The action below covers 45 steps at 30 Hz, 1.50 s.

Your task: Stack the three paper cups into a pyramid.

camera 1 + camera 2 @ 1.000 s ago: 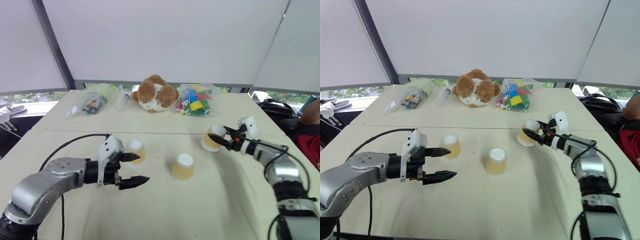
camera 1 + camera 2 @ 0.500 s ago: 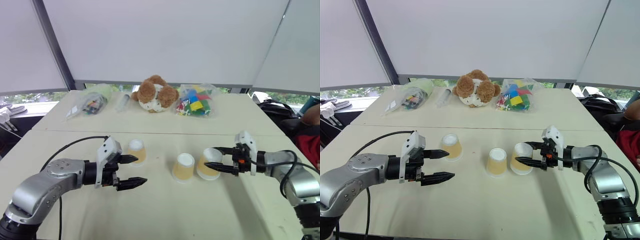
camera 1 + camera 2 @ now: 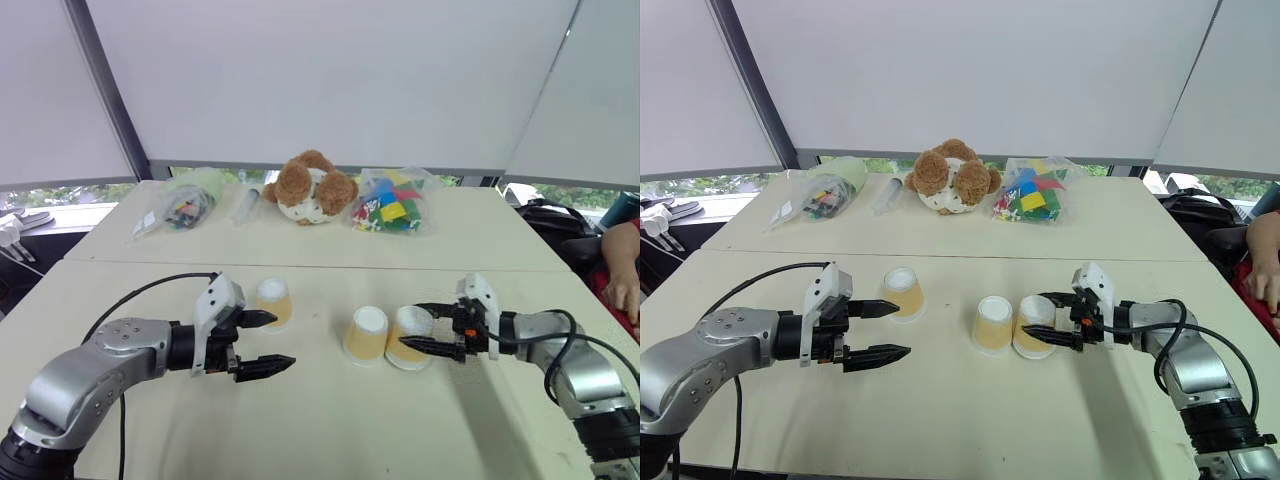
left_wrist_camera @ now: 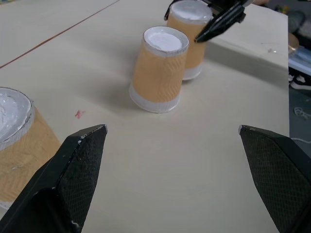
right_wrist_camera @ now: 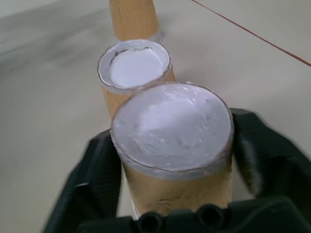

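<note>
1. Beige table (image 3: 300, 420) carried three paper cups, all upside down, white bases up, long axes vertical.
2. Left cup (image 3: 273, 300) stood alone beside the left gripper (image 3: 262, 342), its fingers spread and empty.
3. Middle cup (image 3: 367, 333) and right cup (image 3: 411, 336) stood side by side, the right one between the parted fingers of the right gripper (image 3: 412, 326).

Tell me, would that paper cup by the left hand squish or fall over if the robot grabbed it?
The paper cup probably squashes under a hard squeeze, since its thin walls look like paper. It likely weighs very little, being small and hollow. Standing upside down on its wide rim on the table, it should resist tipping, though a push might slide it.
</note>
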Each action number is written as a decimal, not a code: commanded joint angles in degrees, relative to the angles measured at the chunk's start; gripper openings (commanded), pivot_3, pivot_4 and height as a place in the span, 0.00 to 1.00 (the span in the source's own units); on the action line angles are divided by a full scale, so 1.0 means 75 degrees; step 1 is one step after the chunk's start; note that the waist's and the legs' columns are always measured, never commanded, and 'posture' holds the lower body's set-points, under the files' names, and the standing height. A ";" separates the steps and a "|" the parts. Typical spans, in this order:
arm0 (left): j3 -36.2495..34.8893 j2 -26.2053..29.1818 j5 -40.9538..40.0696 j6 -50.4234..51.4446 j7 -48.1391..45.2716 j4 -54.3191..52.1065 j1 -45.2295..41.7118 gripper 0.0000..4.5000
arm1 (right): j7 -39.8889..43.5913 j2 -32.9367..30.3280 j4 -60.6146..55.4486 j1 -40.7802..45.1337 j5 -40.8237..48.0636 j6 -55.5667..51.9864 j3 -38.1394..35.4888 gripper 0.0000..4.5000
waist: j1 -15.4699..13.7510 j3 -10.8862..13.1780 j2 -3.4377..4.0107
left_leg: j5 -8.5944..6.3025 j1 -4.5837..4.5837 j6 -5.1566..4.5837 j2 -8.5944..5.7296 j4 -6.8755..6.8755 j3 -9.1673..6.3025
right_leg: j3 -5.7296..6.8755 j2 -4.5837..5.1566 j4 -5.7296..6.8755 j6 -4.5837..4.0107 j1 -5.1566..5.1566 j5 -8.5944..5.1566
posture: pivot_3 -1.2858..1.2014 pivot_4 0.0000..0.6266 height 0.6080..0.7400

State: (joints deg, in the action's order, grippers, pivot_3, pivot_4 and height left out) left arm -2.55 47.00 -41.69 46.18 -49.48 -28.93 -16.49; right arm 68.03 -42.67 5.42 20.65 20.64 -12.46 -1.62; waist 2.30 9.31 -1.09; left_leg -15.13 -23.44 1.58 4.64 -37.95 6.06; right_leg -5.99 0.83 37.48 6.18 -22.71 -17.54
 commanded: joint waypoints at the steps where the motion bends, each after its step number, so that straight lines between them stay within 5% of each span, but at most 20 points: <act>1: -0.0098 0.0016 -0.0059 -0.0001 0.0047 -0.0232 -0.0043 1.00 | 0.0075 0.0016 0.0106 0.0158 -0.0019 0.0301 -0.0095 1.00 | -0.0001 0.0000 0.0000 | 0.0000 0.0000 0.0000 0.0000 0.0000 0.0000 | 0.0000 0.0000 0.0000 0.0000 0.0000 0.0000 | 0.52 0.24 1.00; 5: -0.0253 0.0081 -0.0101 0.0037 0.0049 -0.0163 -0.0046 1.00 | -0.0032 -0.0079 0.0124 0.0215 0.0016 0.0312 -0.0238 1.00 | 0.0007 0.0000 0.0000 | 0.0000 0.0000 0.0000 0.0000 0.0000 0.0000 | 0.0000 0.0000 0.0000 0.0000 0.0000 0.0000 | 0.52 0.24 1.00; 15: -0.0727 0.0169 0.0218 -0.0366 -0.0130 0.1129 -0.0471 1.00 | -0.0938 -0.0641 -0.1873 0.0934 0.2805 -0.3296 -0.1941 1.00 | -0.0004 -0.0001 -0.0001 | 0.0000 0.0003 0.0000 0.0003 0.0001 -0.0004 | 0.0002 -0.0002 0.0006 0.0000 -0.0001 0.0000 | 0.52 0.24 1.00; 25: -0.0112 -0.0815 0.2483 -0.3138 0.0417 0.3328 -0.0885 1.00 | -0.1435 -0.2313 -0.3453 -0.0006 0.3853 -0.5695 -0.2875 1.00 | -0.0223 -0.0001 -0.0003 | -0.0005 -0.0005 -0.0009 -0.0002 0.0002 0.0004 | 0.0000 0.0007 -0.0003 -0.0003 -0.0007 -0.0001 | 0.52 0.24 1.00; 45: 0.0927 -0.2374 0.3473 -0.4831 -0.1081 0.6383 -0.2846 1.00 | -0.1413 -0.2437 -0.4040 -0.0717 0.3287 -0.5089 -0.2212 1.00 | -0.0210 -0.0002 -0.0005 | -0.0006 -0.0010 -0.0012 -0.0003 -0.0007 0.0003 | -0.0001 0.0003 -0.0002 0.0001 -0.0006 0.0002 | 0.52 0.24 1.00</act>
State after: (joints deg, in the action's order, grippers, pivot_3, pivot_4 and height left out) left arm 4.54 29.51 -15.74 11.67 -57.05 18.37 -36.34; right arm 57.52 -60.45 -23.61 15.29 45.64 -51.85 -17.70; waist 0.72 9.29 -1.12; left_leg -15.17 -23.52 1.49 4.62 -38.00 6.07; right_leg -5.99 0.86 37.46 6.19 -22.76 -17.53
